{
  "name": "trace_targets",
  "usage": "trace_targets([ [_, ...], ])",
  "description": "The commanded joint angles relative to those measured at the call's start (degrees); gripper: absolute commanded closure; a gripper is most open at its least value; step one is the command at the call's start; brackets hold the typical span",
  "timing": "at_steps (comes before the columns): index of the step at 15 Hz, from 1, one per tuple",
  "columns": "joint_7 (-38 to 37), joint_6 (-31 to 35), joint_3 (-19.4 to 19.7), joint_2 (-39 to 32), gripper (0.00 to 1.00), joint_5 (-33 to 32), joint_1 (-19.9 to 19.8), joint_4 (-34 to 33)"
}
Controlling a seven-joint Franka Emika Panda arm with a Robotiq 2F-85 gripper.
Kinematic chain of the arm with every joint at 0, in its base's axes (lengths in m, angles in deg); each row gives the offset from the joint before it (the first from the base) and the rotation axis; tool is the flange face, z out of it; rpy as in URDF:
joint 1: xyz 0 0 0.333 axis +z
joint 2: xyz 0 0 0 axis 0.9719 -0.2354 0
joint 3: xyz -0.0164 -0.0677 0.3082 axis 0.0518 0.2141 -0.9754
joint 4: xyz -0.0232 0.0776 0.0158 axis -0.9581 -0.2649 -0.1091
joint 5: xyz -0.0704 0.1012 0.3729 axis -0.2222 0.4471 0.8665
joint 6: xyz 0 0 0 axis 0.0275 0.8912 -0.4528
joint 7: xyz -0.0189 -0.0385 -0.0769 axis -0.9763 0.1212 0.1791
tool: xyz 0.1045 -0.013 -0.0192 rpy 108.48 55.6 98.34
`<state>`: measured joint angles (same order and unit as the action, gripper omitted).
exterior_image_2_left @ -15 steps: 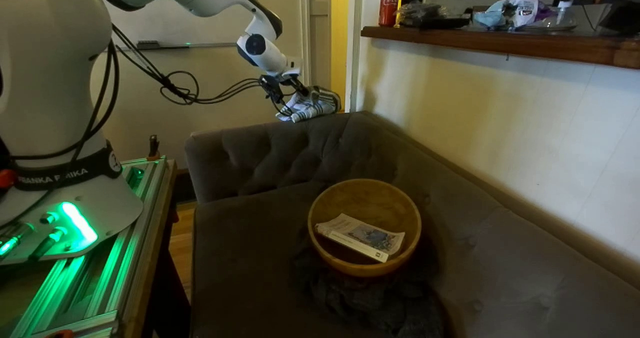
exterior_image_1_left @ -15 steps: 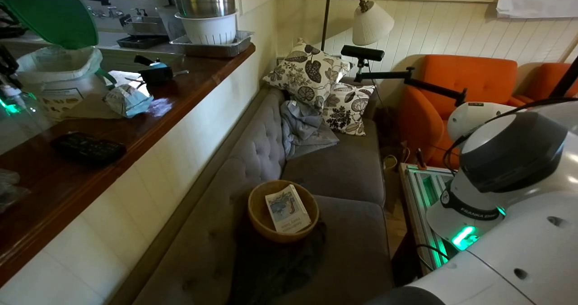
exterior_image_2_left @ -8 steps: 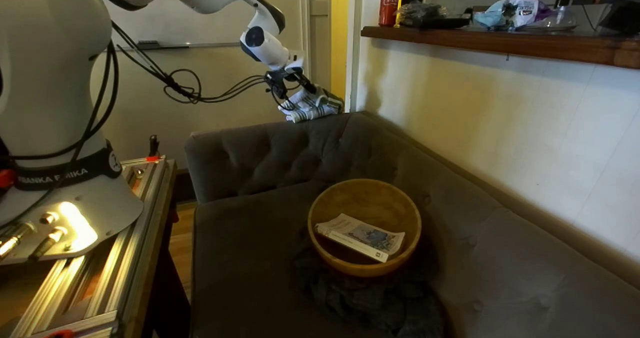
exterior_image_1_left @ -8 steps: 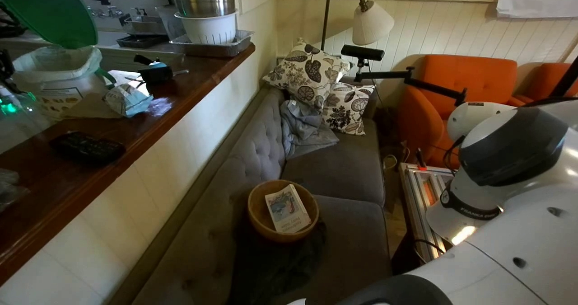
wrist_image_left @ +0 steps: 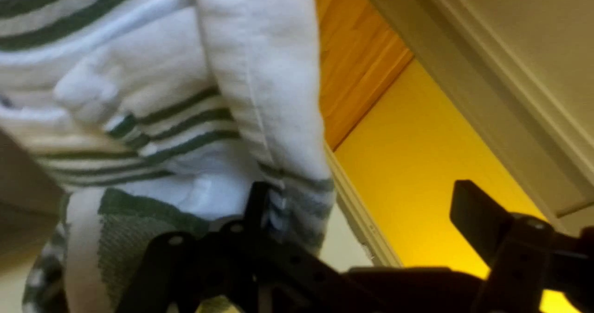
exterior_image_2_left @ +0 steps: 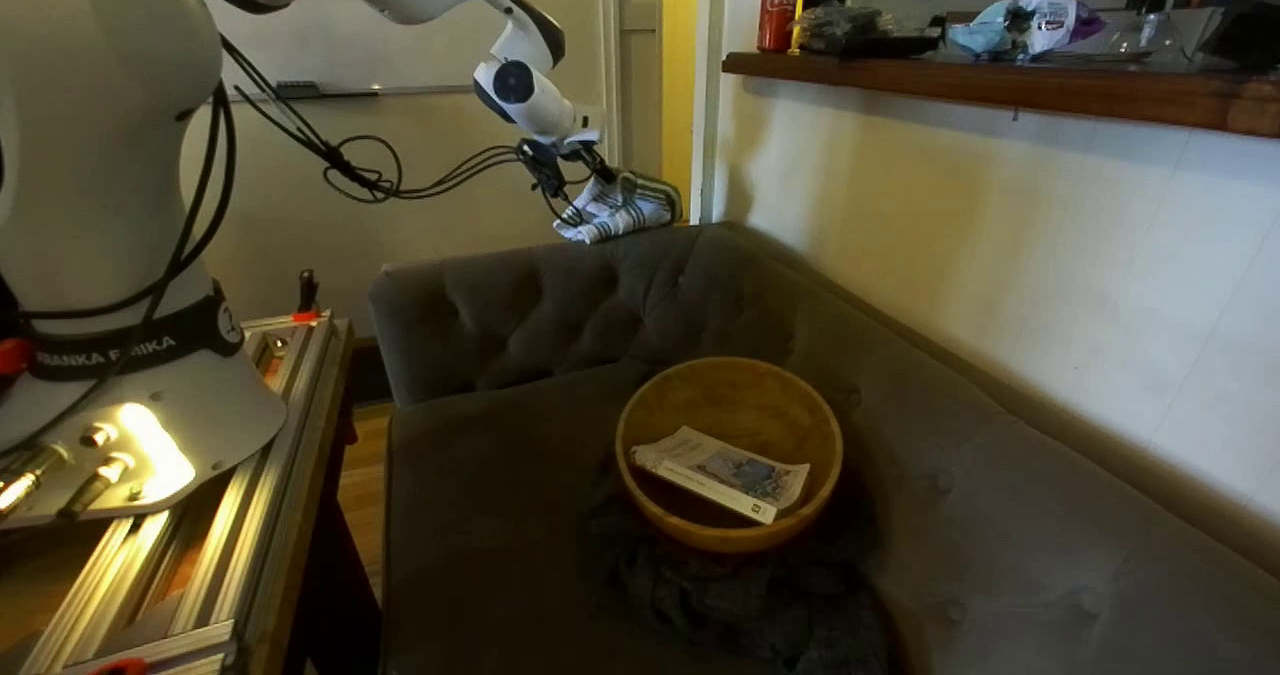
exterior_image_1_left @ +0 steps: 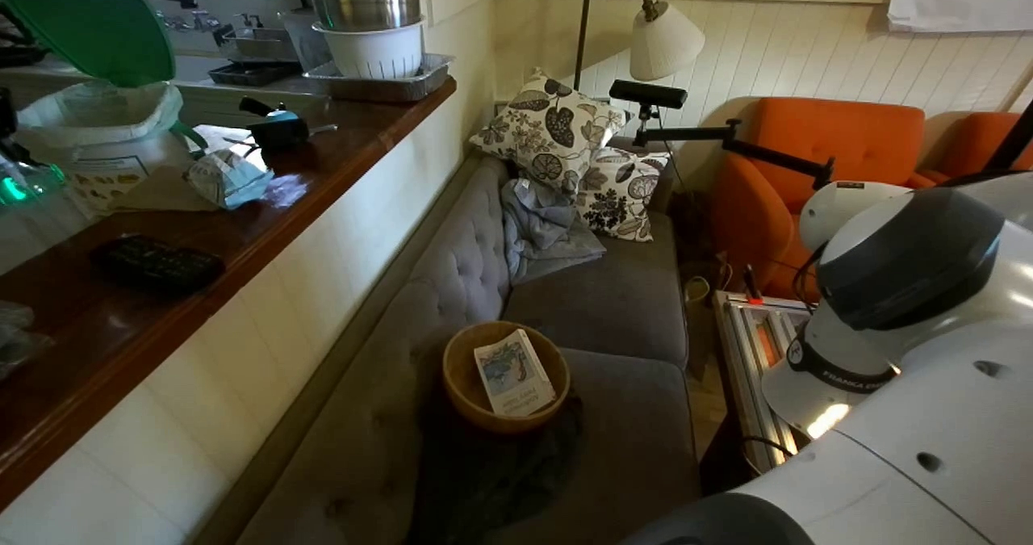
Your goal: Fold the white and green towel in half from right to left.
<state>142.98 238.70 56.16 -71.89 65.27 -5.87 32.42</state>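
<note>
A: There's the towel (exterior_image_2_left: 640, 213), white with green stripes, and it lies rumpled on top of the sofa (exterior_image_2_left: 520, 300), up beyond the far right corner of the desk (exterior_image_2_left: 265, 485) in an exterior view!

B: What a close-up in the wrist view: stripes all down the left, one long pale fold running toward the bottom, a darker green patch at lower left.

A: And the gripper (wrist_image_left: 362, 192) is right there! Unclenched, jaws spread wide, one of its fingers (wrist_image_left: 485, 225) well apart from the towel.

B: The partner is right at the towel's folded rim. Touching or just in front? I can't tell.

A: Follow the arm (exterior_image_2_left: 540, 105) back: it reaches out past the desk's far edge, black cables (exterior_image_2_left: 370, 190) looping below it, and the base (exterior_image_2_left: 220, 425) stands on the desk with a light (exterior_image_2_left: 155, 445) glowing warm.

B: At that far right corner, a clamp (exterior_image_2_left: 307, 295) stands upright, red at its foot!

A: Off the desk's right edge, across a strip of floor (exterior_image_2_left: 365, 495), comes the sofa seat, and on it a wooden bowl (exterior_image_2_left: 755, 400) with a book (exterior_image_2_left: 720, 475) inside, dark cloth (exterior_image_2_left: 750, 605) underneath.

B: Bowl and book show in both exterior views! Above the sofa runs a counter (exterior_image_2_left: 1000, 80) carrying a red can (exterior_image_2_left: 777, 15).

A: And patterned cushions (exterior_image_1_left: 557, 129) crowd the sofa's far end in an exterior view, with an orange armchair (exterior_image_1_left: 847, 137) past the desk's far edge.
</note>
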Motion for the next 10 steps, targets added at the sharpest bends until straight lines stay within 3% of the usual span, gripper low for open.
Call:
trace_targets([
  [1, -1.26, -9.09, -3.87, 0.81, 0.0, -1.76, -2.39, 0.17],
  [5, -2.16, -13.41, -4.41, 1.03, 0.0, -2.0, -3.53, 0.47],
  [10, -2.24, 2.7, -1.39, -1.32, 0.0, -2.26, -2.2, -2.5],
])
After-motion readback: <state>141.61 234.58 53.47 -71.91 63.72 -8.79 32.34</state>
